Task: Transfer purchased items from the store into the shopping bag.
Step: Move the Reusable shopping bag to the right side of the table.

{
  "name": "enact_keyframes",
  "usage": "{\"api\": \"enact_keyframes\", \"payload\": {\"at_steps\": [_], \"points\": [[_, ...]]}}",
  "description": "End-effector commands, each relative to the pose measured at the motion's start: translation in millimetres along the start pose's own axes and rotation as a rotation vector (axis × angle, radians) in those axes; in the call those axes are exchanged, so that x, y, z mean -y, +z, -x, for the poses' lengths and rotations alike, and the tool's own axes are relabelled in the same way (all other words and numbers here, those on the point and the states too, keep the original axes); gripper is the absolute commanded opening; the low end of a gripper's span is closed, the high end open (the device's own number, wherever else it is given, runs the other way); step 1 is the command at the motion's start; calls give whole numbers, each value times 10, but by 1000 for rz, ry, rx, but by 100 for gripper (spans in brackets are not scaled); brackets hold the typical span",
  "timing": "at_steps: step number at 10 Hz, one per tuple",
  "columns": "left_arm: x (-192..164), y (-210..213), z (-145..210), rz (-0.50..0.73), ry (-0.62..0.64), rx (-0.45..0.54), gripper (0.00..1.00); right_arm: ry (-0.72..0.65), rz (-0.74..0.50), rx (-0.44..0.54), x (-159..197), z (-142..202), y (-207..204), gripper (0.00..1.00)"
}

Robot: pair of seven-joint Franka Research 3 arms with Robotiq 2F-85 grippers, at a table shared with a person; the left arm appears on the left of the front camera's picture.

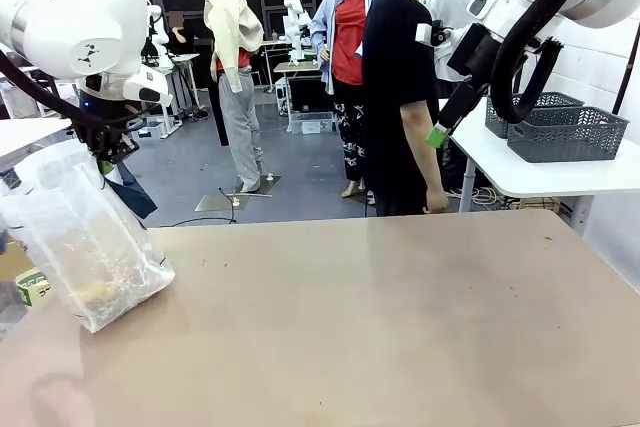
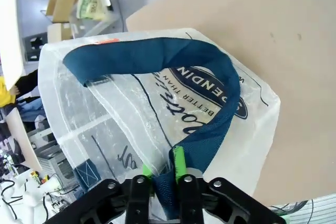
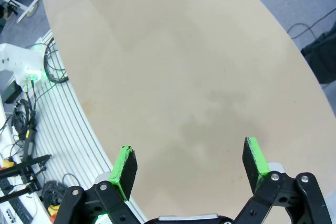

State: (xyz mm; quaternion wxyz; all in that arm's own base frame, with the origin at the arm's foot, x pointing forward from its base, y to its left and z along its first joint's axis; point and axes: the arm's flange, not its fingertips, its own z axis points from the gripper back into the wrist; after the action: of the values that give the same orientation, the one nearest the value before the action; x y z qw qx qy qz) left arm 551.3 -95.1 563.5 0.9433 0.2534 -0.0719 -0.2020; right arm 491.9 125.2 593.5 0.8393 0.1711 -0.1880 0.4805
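Translucent clear plastic shopping bag [image 1: 85, 242] with something pale yellowish inside sits on the brown worktop [image 1: 380, 327] at its left edge, below the left tool [image 1: 108, 159]; right tool [image 1: 437, 135] raised at upper right, person in black top [image 1: 400, 87] across the worktop. Left wrist: left tool [image 2: 163, 169] with jaws nearly together, navy strap handle [image 2: 157, 59] between green pads [image 2: 179, 162], navy oval logo visible. Right wrist: right tool [image 3: 191, 163] wide apart, holding nothing, above bare worktop
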Motion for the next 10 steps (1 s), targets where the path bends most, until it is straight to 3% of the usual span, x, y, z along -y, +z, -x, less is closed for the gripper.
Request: {"api": "enact_keyframes", "payload": {"at_steps": [1,2,5,10], "points": [[-60,108,-2,28,5,44,85,-13,-1,-16,-9,9,-3,100],[-73,147,-5,58,-2,65,100,-13,-1,-16,-9,9,-3,100],[-101,281,8,128,-16,136,100,-13,-1,-16,-9,9,-3,100],[-52,347,-34,109,-2,127,100,-13,-1,-16,-9,9,-3,100]]}}
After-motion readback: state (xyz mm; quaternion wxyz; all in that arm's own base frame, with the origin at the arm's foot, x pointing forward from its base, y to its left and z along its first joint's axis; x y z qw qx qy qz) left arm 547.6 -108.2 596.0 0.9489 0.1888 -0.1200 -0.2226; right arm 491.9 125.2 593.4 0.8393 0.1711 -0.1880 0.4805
